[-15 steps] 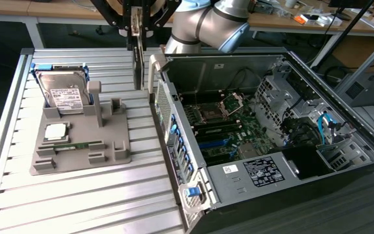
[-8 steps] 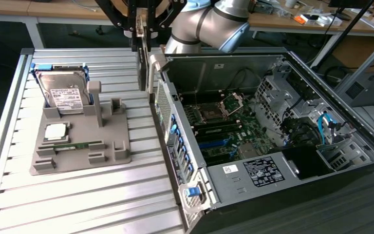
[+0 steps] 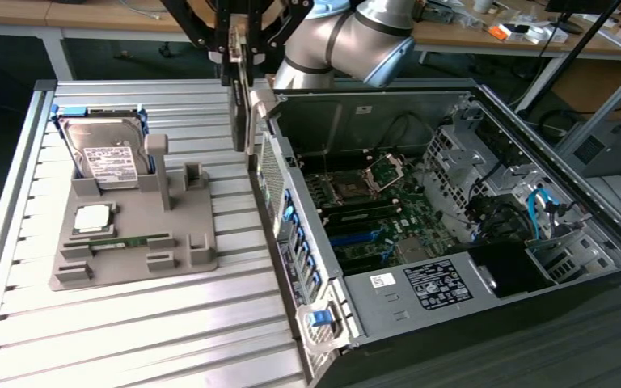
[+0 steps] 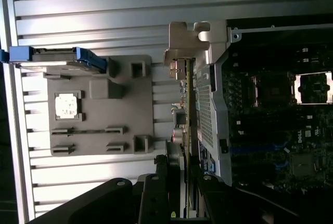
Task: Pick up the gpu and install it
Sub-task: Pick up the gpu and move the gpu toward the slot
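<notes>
The gripper (image 3: 242,50) is closed on the upper edge of the gpu (image 3: 242,109), which hangs upright in the air just beside the rear wall of the open computer case (image 3: 569,202), on the side of the gray holder (image 3: 197,246). For a good carry, I judge the card must be held vertical and clear of the case rim. The gpu shows edge-on, thin and dark, with a bent silver bracket (image 4: 184,39) at one end.

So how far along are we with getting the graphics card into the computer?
Done: the thin flat graphics card is off the grey plastic parts holder. In hand: the black gripper holds it upright just outside the open grey metal computer case. Left: seating it on the green motherboard.
</notes>
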Robot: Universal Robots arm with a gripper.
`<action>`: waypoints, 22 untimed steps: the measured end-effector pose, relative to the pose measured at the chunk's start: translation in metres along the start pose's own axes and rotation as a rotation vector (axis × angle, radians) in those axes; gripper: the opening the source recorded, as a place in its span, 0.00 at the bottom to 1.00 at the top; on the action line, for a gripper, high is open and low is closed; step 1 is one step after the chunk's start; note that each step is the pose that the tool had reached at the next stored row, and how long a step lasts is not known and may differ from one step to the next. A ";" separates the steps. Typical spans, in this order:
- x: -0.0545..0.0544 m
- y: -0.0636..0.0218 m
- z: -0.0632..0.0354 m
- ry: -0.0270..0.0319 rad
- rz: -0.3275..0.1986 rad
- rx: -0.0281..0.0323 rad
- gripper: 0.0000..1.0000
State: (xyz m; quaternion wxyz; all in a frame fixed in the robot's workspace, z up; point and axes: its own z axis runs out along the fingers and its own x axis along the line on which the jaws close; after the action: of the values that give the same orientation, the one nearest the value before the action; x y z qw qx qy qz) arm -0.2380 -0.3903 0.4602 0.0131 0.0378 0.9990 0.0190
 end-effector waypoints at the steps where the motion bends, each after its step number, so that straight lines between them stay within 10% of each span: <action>1: 0.000 -0.0002 0.0000 0.0000 0.000 0.0000 0.27; 22: -0.010 -0.0036 0.0004 -0.0001 0.000 -0.0002 0.27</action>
State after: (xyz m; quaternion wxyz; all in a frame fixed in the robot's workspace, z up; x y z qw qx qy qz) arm -0.2282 -0.3946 0.4599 0.0131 0.0378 0.9990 0.0191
